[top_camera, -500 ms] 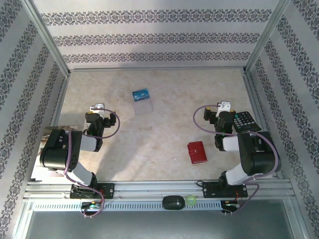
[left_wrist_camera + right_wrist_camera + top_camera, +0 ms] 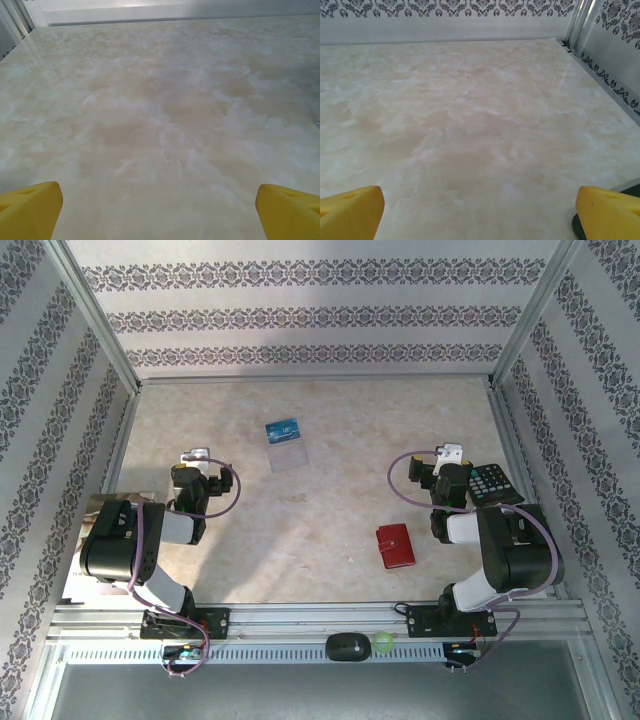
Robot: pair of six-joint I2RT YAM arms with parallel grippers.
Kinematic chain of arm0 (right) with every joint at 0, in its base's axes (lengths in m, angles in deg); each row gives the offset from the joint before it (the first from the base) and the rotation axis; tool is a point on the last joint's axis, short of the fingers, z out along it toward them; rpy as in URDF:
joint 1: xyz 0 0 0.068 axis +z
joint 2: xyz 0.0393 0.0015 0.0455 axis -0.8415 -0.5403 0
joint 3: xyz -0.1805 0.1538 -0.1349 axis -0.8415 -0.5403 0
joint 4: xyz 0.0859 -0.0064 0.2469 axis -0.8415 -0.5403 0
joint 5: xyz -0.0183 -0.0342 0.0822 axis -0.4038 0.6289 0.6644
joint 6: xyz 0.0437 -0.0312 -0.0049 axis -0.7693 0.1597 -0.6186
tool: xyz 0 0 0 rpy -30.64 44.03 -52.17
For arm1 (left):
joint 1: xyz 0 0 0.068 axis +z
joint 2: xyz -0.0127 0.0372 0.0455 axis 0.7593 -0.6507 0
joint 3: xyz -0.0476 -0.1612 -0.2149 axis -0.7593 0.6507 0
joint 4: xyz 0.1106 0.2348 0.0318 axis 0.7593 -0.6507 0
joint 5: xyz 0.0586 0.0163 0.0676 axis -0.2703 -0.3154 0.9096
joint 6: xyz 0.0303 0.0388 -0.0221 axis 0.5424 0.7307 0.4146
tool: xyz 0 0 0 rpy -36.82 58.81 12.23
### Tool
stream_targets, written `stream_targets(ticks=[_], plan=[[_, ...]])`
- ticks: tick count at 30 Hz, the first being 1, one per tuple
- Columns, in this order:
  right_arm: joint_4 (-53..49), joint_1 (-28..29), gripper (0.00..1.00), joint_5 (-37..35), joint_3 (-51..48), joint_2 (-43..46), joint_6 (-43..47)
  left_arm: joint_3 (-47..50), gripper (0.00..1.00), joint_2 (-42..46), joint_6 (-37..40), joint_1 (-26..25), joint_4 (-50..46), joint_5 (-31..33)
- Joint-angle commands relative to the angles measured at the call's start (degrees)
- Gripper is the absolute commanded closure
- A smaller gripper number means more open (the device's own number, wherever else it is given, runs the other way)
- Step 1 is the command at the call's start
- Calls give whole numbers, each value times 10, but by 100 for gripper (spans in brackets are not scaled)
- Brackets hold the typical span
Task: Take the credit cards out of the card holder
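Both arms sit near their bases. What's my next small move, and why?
Probably start moving the left arm out with its gripper open: the blue card and clear plastic piece lie on the table, apart from the closed card holder, and the left fingers and right fingers stand open and empty.

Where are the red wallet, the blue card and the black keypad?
red wallet [image 2: 395, 547], top view, middle of its cover.
blue card [image 2: 283, 430], top view, centre of its face.
black keypad [image 2: 492, 483], top view, among its buttons.
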Motion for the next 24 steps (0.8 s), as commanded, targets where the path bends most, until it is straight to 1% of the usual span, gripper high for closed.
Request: stream_targets(ticks=[1,21,23,24], plan=[[19,-3,2,9,6,4,-3,-8,1,-2,1,9,20,-6],[18,-4,2,10,7,3,-5,-9,1,-2,0,9,19,-4],[23,-5,2,12,5,5,-6,-6,1,4,-2,8,20,10],[21,-5,2,-4,5,15,-10,-8,1,26,-5,6,1,23]])
